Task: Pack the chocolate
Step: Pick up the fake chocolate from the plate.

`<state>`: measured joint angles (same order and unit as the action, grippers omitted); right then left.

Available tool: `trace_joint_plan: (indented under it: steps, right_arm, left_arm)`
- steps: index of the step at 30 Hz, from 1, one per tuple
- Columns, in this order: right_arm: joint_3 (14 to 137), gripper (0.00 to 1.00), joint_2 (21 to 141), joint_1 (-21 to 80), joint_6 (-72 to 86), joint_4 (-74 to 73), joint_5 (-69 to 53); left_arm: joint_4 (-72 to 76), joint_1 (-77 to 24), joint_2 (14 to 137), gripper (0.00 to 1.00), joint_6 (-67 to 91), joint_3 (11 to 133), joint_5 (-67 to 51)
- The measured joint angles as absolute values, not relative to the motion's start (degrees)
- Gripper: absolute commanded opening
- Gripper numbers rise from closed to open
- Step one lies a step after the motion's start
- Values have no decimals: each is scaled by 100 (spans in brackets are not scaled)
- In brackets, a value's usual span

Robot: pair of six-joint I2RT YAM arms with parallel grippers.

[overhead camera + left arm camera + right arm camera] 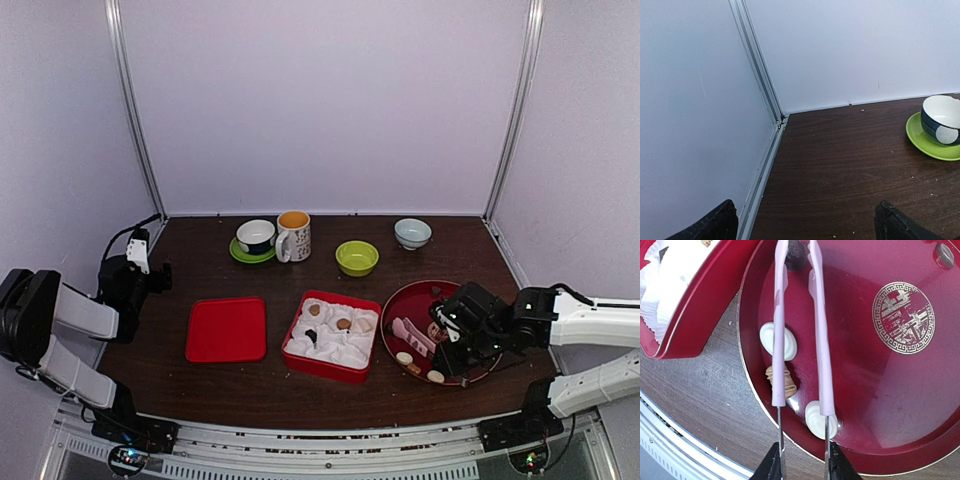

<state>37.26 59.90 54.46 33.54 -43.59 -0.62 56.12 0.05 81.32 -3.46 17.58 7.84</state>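
The chocolate lies in two places. Several pieces sit in white paper cups in the red box [300, 365], which also shows in the right wrist view [705, 305]. Others lie on the round red plate [415, 298]: two cream-white ovals [780, 341] [816, 421], a tan ridged piece [783, 382] and a dark piece [796, 252] between the tong tips. My right gripper [802, 462] is shut on the pink-handled tongs [822, 340] over the plate [865, 390]. My left gripper [805, 225] is open and empty by the left wall, and shows in the top view [140, 262].
A flat red lid [226, 329] lies left of the box. Along the back stand a blue-white cup [256, 238] on a green saucer, a mug [293, 236], a green bowl [357, 257] and a pale bowl [412, 233]. The cup also shows in the left wrist view [941, 120].
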Motion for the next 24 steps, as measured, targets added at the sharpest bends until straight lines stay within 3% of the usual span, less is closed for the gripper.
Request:
trace_joint_plan:
  steps: [24]
  right_arm:
    - [3977, 33, 6442, 5704, 3312, -4320, 158]
  left_arm:
    - [5612, 5, 8132, 98, -346, 1758, 784]
